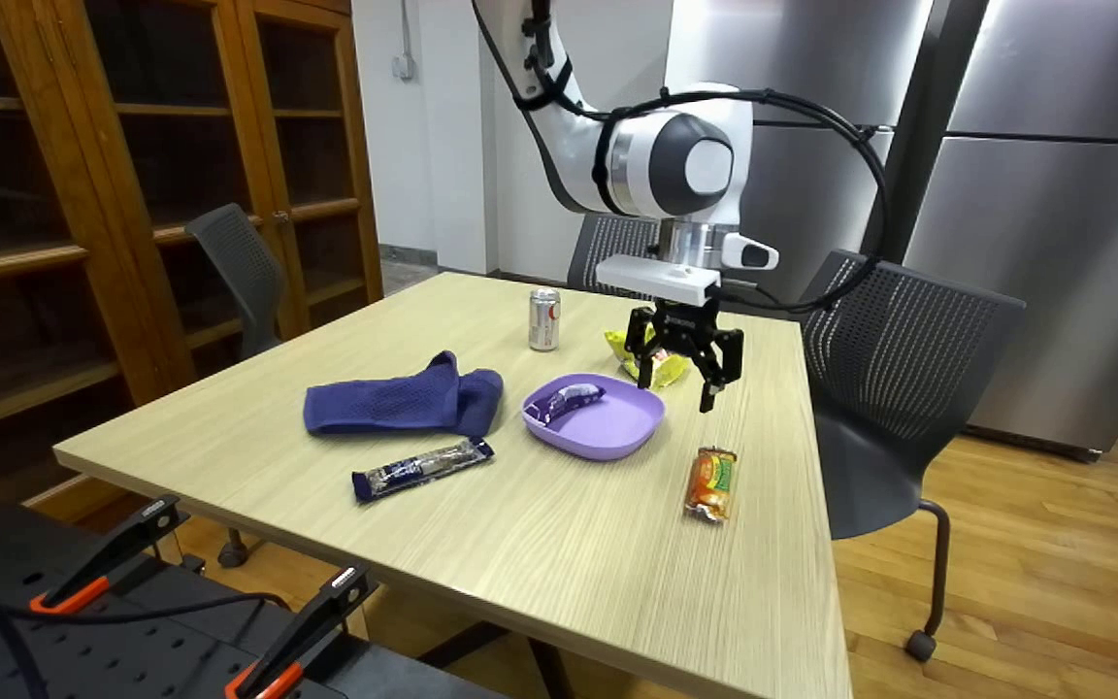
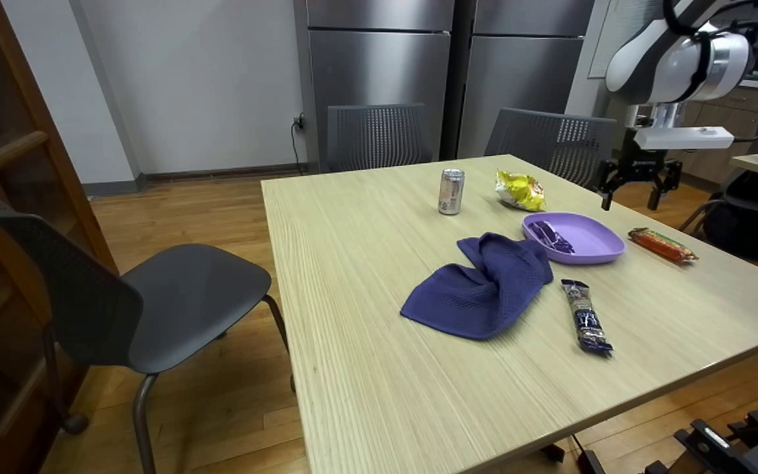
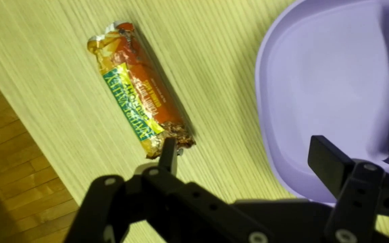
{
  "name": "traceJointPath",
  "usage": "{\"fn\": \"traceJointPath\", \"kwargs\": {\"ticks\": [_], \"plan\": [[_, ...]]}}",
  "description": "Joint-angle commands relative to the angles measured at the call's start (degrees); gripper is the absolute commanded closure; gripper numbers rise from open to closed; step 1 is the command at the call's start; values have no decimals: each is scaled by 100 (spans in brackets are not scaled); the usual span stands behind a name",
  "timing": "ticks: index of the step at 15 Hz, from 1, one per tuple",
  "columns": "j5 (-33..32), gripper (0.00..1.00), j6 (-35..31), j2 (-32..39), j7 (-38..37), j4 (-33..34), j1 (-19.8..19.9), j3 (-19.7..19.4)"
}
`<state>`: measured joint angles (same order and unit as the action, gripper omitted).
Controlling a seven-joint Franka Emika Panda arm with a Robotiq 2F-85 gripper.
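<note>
Wood-grain worktop (image 1: pixel 559 553), claw (image 1: pixel 675 386) hovering spread super wide, gripping zilch, near a Nature Valley bar (image 3: pixel 135 87) and lavender plate (image 3: pixel 329 74).

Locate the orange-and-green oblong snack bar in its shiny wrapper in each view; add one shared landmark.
In an exterior view: the bar, right of centre, lower half.
In an exterior view: the bar, far right, about mid-height.
In the wrist view: the bar, left of centre, mostly upper half.
Shared landmark: the purple rounded plastic plate beside it.
</note>
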<state>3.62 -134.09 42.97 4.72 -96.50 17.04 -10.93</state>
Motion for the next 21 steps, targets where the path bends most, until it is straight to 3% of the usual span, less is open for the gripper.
{"fn": "traceJointPath", "kwargs": {"ticks": [1,11,21], "plan": [[-182,0,-71,192,463,207,249,64],[-753,0,-440,508,1298,216,481,47],[-741,0,-474,653,1603,234,626,138]]}}
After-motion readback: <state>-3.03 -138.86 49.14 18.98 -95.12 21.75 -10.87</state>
